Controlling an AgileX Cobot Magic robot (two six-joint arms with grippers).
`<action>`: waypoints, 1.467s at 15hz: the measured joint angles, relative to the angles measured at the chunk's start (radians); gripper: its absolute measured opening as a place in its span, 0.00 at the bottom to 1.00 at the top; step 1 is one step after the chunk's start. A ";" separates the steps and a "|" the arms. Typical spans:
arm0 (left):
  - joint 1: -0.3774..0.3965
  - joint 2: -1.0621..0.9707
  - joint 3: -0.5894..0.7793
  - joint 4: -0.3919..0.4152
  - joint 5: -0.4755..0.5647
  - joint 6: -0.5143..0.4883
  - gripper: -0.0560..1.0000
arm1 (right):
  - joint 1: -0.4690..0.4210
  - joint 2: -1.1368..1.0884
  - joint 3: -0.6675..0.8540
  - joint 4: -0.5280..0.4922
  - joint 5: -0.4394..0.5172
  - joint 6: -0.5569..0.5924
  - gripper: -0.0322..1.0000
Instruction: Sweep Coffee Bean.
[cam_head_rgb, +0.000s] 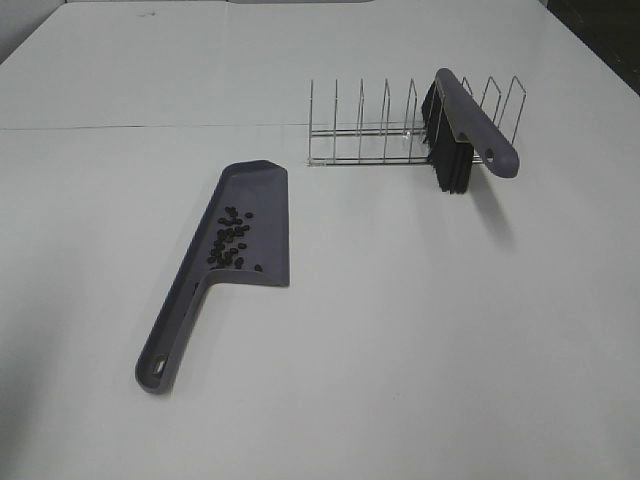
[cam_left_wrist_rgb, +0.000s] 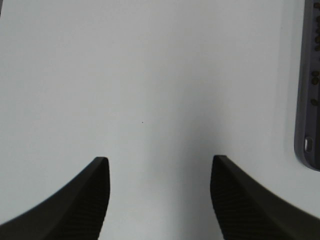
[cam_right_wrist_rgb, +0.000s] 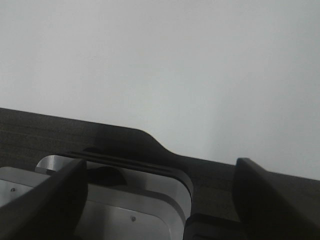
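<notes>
A grey dustpan (cam_head_rgb: 250, 215) lies on the white table, its handle pointing toward the front left. The coffee beans (cam_head_rgb: 230, 240), a loose cluster of tiny dark ovals, lie inside its pan. A grey brush (cam_head_rgb: 475, 120) with black bristles (cam_head_rgb: 445, 140) rests in a wire rack (cam_head_rgb: 370, 130) at the back right. Neither gripper shows in the exterior high view. In the left wrist view the left gripper (cam_left_wrist_rgb: 157, 197) is open and empty over bare table, with the dustpan's edge (cam_left_wrist_rgb: 307, 85) off to one side. In the right wrist view the right gripper (cam_right_wrist_rgb: 160, 200) is open and empty.
The table's dark edge and a metal base (cam_right_wrist_rgb: 110, 200) show under the right gripper in the right wrist view. A dark area (cam_head_rgb: 600, 30) lies past the table's back right corner.
</notes>
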 joint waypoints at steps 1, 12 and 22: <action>0.000 -0.059 0.025 -0.007 0.001 0.000 0.55 | 0.000 -0.076 0.046 0.000 -0.010 -0.007 0.67; 0.000 -0.722 0.171 -0.007 0.133 0.062 0.55 | 0.001 -0.747 0.200 -0.036 -0.087 -0.037 0.67; 0.001 -0.886 0.194 -0.024 0.175 0.023 0.55 | 0.001 -0.748 0.221 -0.126 -0.106 -0.015 0.67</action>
